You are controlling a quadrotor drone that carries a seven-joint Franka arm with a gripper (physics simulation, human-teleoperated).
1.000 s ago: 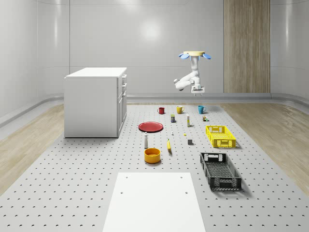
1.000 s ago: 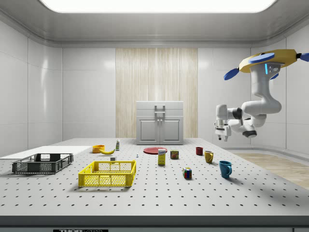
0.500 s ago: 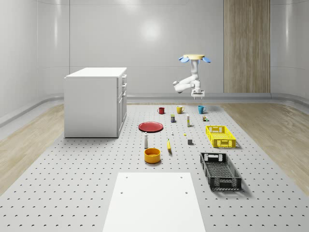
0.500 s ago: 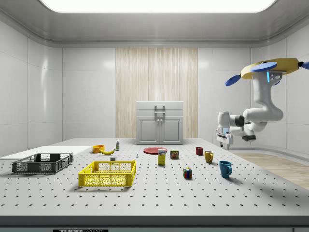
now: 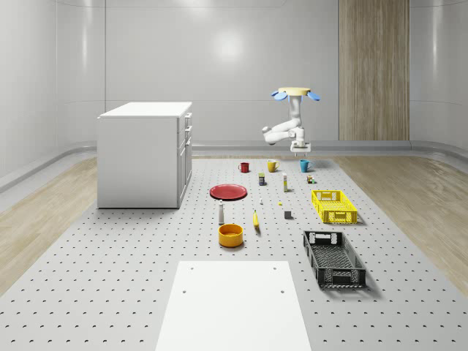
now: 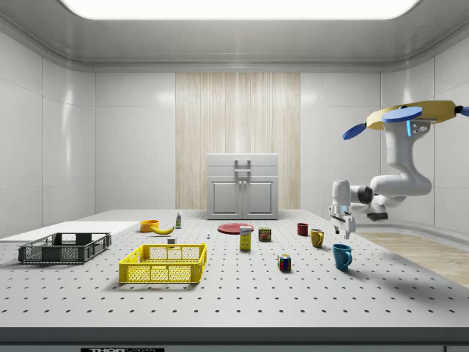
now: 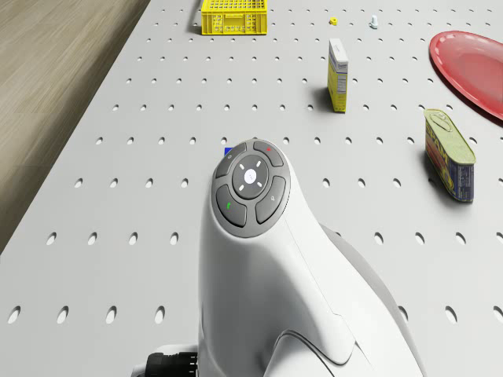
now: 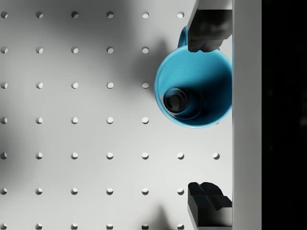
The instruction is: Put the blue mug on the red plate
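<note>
Since the earlier frames the drone (image 6: 410, 117) has sunk lower and its claw (image 6: 341, 229) has come down toward the counter, now hanging just above the blue ceramic mug (image 6: 341, 256) at the right of the side view.

Going left to right in the whole-scene view: the white cabinet (image 5: 145, 152) stands at centre-left on the grey perforated counter (image 5: 110, 278); the flat round red plate (image 5: 229, 191) lies near the middle; the small red mug (image 5: 244, 167), the yellow mug (image 5: 272, 165) and the blue mug (image 5: 304, 165) stand in a row toward the back, the blue one rightmost and well apart from the plate. The drone (image 5: 295, 93) hovers above that back row, the claw (image 5: 299, 151) just over the blue mug.

In the wrist view the mug (image 8: 194, 91) stands upright, mouth toward the camera, and the claw's dark fingertips (image 8: 207, 33) are spread wide, one over the mug's handle side, the other clear of it; nothing is gripped.
</note>
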